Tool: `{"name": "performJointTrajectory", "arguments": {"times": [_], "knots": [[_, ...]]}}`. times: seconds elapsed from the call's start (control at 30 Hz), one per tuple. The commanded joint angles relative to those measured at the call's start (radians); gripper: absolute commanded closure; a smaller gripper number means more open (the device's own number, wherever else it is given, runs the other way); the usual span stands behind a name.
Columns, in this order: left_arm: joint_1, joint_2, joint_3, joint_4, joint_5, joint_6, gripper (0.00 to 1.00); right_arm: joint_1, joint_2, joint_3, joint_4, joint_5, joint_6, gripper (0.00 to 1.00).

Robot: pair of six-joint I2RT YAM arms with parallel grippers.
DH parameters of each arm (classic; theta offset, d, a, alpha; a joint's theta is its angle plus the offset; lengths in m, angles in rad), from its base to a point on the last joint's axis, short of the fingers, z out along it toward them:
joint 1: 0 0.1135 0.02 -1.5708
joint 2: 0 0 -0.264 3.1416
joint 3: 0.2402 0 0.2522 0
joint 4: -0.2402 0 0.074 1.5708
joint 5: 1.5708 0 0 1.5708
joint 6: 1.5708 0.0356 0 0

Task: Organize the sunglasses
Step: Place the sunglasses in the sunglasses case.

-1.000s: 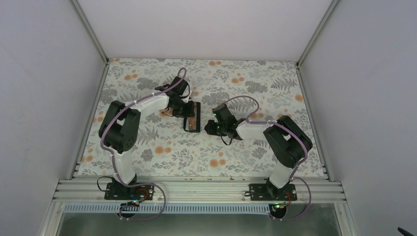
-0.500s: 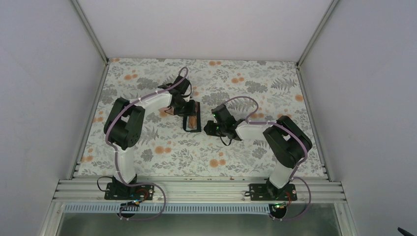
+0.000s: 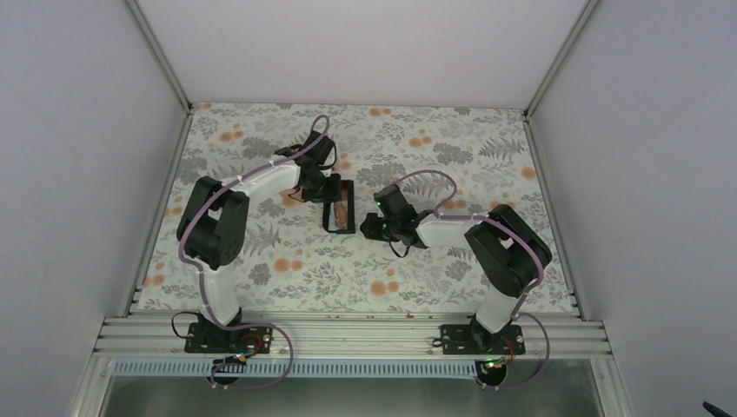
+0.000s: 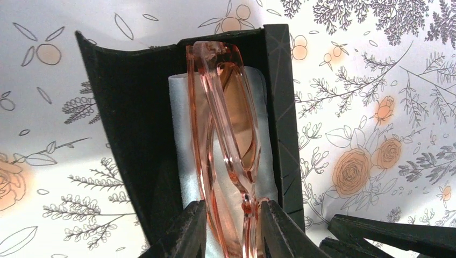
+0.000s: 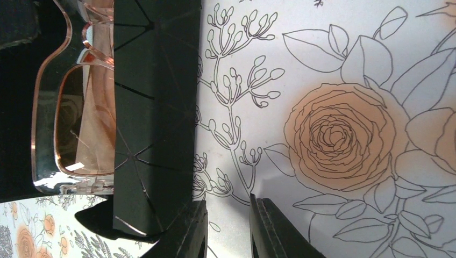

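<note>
- A white-walled enclosure [image 3: 348, 52] surrounds a table covered by a floral printed tablecloth [image 3: 434, 287] with grey leaves and orange blooms.
- Done so far, as I judge it: 1 pair of pale orange-pink thick-framed sunglasses [image 4: 226, 118], folded, lies inside a black oblong case [image 4: 129, 134]. The case is open, and the sunglasses rest on a pale blue folded cloth [image 4: 180, 145] that lines it.
- The left gripper [image 4: 232, 210] has its 2 jaws on either side of the near end of the sunglasses. That end of the frame sits directly between them and the rest runs straight ahead from the tips. They stand very close to the frame, but I cannot tell whether they are pinching it or standing just free of it.
- The right gripper [image 5: 228, 207] has its jaws parted narrowly with only tablecloth between them, so it holds nothing. A black panel of the case lies just beside and ahead of 1 jaw, and the sunglasses lie beyond that panel.
- Left to do, by my reading: the left jaws must come clear of the frame, and the case must be shut. One dark panel of it lies spread to one side of the left jaws.
- Count across the 3 views: 1 pair of sunglasses, 1 case, 1 cloth, 2 grippers.
- No second pair, second case or second cloth shows anywhere. The arms hide part of the table, so I cannot tell whether more remains to be organized.
</note>
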Motion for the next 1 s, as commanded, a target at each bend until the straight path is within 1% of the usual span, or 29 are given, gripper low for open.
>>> {"name": "performJointTrajectory", "arguments": {"times": [0.0, 0.17, 0.33, 0.5, 0.6, 0.8, 0.97], "knots": [[0.001, -0.036, -0.003, -0.030, -0.046, -0.006, 0.73, 0.015, 0.025, -0.009, -0.004, 0.001, 0.008, 0.76], [-0.009, -0.029, 0.002, -0.039, -0.057, 0.005, 0.78, 0.016, 0.032, -0.007, -0.001, 0.000, 0.007, 0.76], [-0.027, -0.013, -0.007, -0.023, -0.033, 0.011, 0.79, 0.017, 0.037, -0.005, -0.001, -0.002, 0.006, 0.77], [-0.031, -0.007, -0.018, -0.019, -0.035, 0.012, 0.91, 0.019, 0.037, -0.006, 0.000, -0.002, 0.006, 0.77], [-0.034, -0.004, -0.028, -0.020, -0.044, 0.012, 0.95, 0.019, 0.037, -0.005, 0.000, -0.003, 0.008, 0.77], [-0.038, 0.002, -0.049, -0.028, -0.074, 0.014, 0.98, 0.021, 0.037, -0.001, -0.002, -0.005, 0.010, 0.77], [-0.043, 0.015, -0.055, -0.024, -0.066, 0.022, 0.98, 0.021, 0.038, 0.003, -0.002, -0.005, 0.011, 0.77]]}}
